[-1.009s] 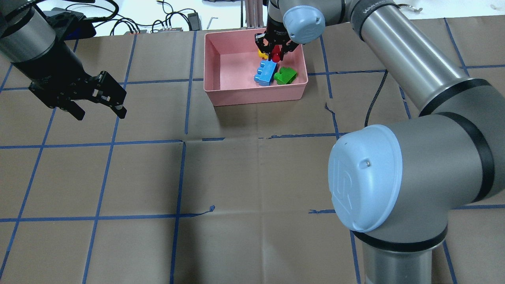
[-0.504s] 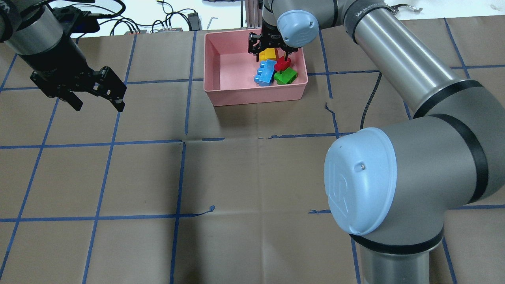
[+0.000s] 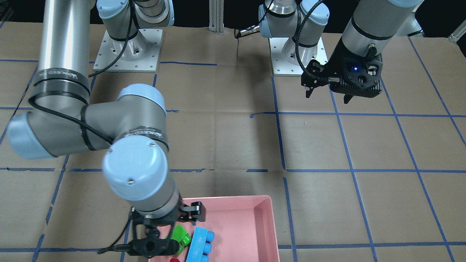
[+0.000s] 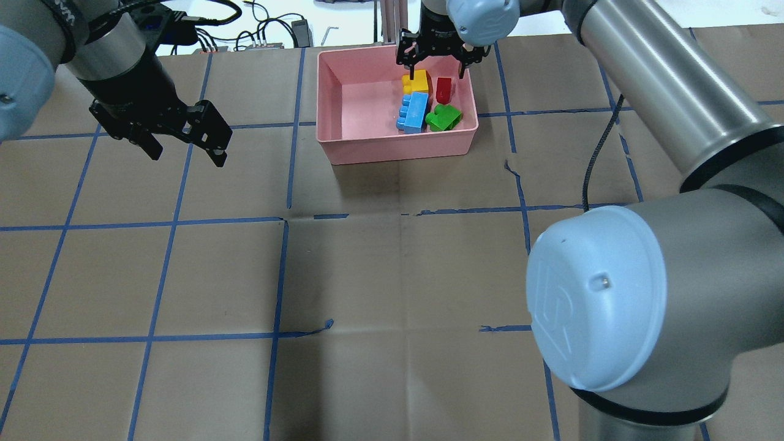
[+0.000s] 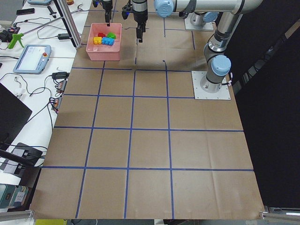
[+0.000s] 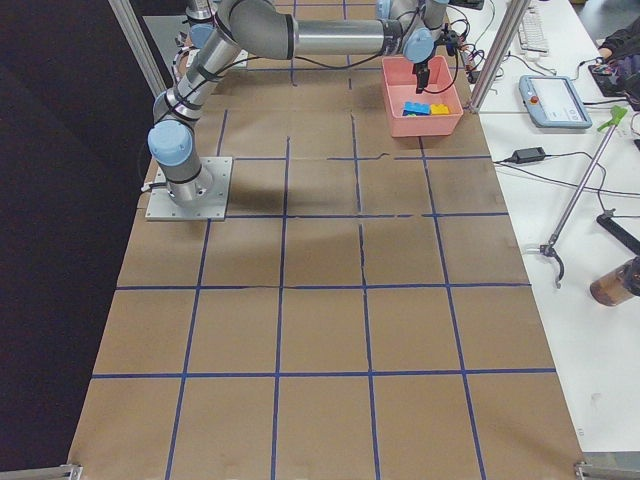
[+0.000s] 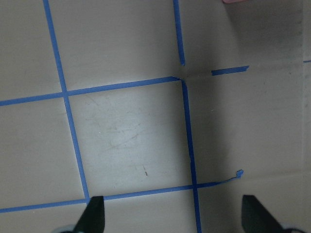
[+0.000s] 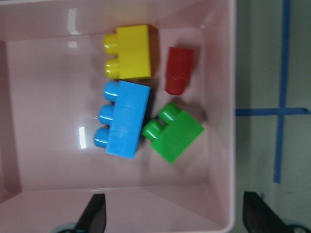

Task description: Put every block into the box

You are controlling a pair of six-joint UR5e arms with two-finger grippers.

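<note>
- Right gripper (image 4: 437, 67): wide open, empty, above box (image 4: 398, 150).
- Left gripper (image 4: 187, 153): wide open, empty, well apart from box.
- Inside box: yellow block (image 8: 130, 52), red block (image 8: 179, 68), blue block (image 8: 124, 119), green block (image 8: 175, 137).

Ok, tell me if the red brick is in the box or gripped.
In the box. The red brick lies on the floor of the box beside the yellow brick; the right gripper is open above, holding nothing.

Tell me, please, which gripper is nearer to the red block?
Right. The right gripper hangs open just above the red block inside the box; the left gripper hovers far outside it.
</note>
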